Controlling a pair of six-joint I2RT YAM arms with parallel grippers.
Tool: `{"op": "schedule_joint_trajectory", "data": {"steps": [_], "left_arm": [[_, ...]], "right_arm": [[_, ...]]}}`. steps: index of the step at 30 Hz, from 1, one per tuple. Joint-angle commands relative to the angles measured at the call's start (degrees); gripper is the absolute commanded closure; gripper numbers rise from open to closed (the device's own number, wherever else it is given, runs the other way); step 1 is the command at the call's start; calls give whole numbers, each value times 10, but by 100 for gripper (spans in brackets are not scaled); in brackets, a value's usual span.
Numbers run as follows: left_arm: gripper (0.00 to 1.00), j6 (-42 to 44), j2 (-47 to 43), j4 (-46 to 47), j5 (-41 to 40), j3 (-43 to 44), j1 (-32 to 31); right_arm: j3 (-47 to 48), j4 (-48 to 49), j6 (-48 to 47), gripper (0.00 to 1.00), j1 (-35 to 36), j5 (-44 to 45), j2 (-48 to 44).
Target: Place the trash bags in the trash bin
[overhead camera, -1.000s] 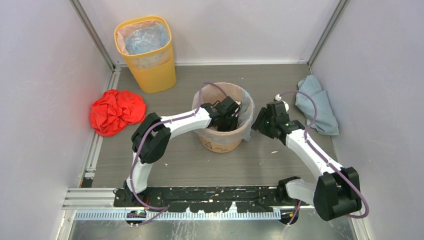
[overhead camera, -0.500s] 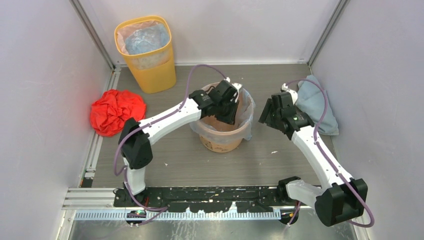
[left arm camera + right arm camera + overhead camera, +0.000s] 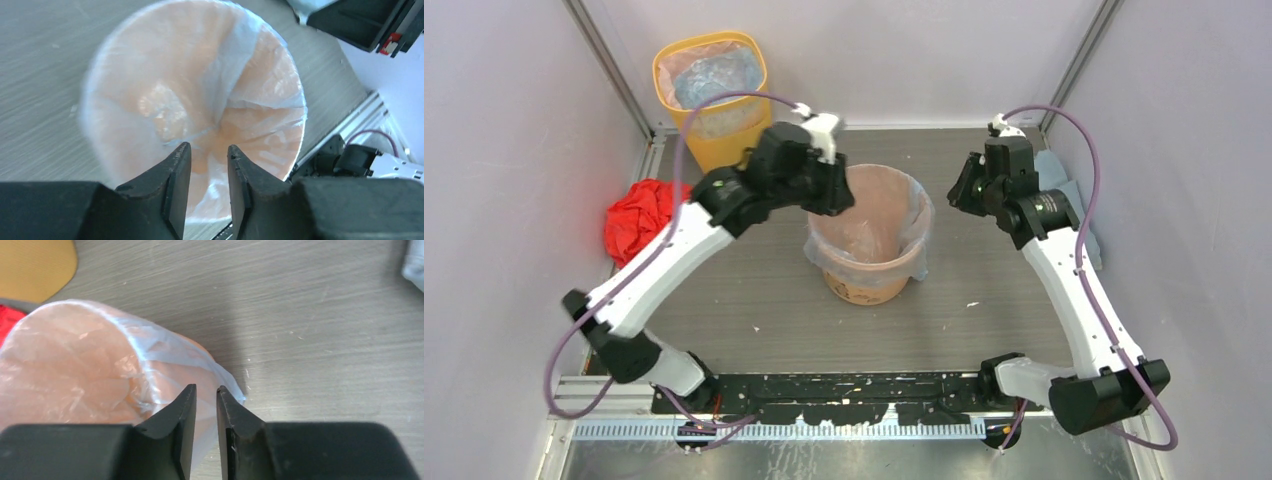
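The trash bin (image 3: 864,288) stands upright in the middle of the tabletop (image 3: 774,320), between the two arms. A clear plastic liner (image 3: 876,225) sits inside it, with the top folded out over the rim. In the left wrist view the liner (image 3: 250,85) lies against the inner wall in creases and gathers toward the bottom.

The left gripper (image 3: 836,190) hangs over the bin's far-left rim. Its jaws (image 3: 207,147) are parted by a narrow gap with nothing between them. The right gripper (image 3: 964,190) is just to the right of the bin and apart from it. Its jaws (image 3: 206,388) are also slightly parted and empty, pointing down at the liner's folded edge.

A crumpled red bag (image 3: 639,215) lies on the tabletop well to the left. A taller yellow bin (image 3: 734,150), also lined, stands at the back left. A pale blue bundle (image 3: 1057,178) lies at the right, partly hidden behind the right arm.
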Motion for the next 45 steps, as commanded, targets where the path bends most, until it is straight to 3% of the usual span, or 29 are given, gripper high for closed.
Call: {"op": "schedule_joint_trajectory", "data": {"steps": [1, 4, 5, 6, 7, 8, 10, 11, 26, 27, 30, 32, 35, 36, 40, 45], "left_arm": [[64, 2, -96, 0, -17, -41, 50], [55, 3, -157, -9, -36, -70, 72], [48, 3, -175, -11, -42, -79, 76], [38, 3, -190, -12, -51, -88, 80], [27, 4, -206, -14, -60, -95, 81], [19, 4, -220, -17, -70, -101, 82], [8, 3, -244, -17, -85, -114, 84], [2, 3, -253, -18, -90, -120, 85], [0, 1, -285, -24, -109, -137, 87], [0, 0, -285, -22, -109, -141, 87], [0, -3, -282, -18, -107, -147, 87], [0, -6, -279, -14, -106, -152, 87], [0, -11, -274, -7, -102, -164, 87], [0, -12, -273, -5, -102, -168, 87], [0, -19, -264, 4, -103, -192, 87], [0, -27, -246, 18, -92, -219, 88]], "right_arm": [[65, 1, -15, 76, -2, -104, 20], [114, 11, -9, 83, 0, -179, 44], [130, 12, -7, 83, 1, -202, 53], [145, 16, -5, 76, 3, -225, 61], [160, 19, -5, 61, 5, -251, 69], [172, 24, -3, 39, 8, -273, 76], [190, 37, 5, 5, 14, -305, 85], [197, 45, 10, 1, 17, -314, 88], [290, 51, 29, 0, 62, -415, 163], [297, 43, 25, 1, 64, -416, 168], [316, 18, 14, 17, 69, -417, 186], [329, -4, 9, 40, 70, -407, 201], [362, -60, -16, 86, 87, -353, 232], [376, -85, -32, 93, 99, -323, 241], [405, -156, -79, 99, 150, -206, 278], [326, -123, -82, 99, 180, -149, 298]]}}
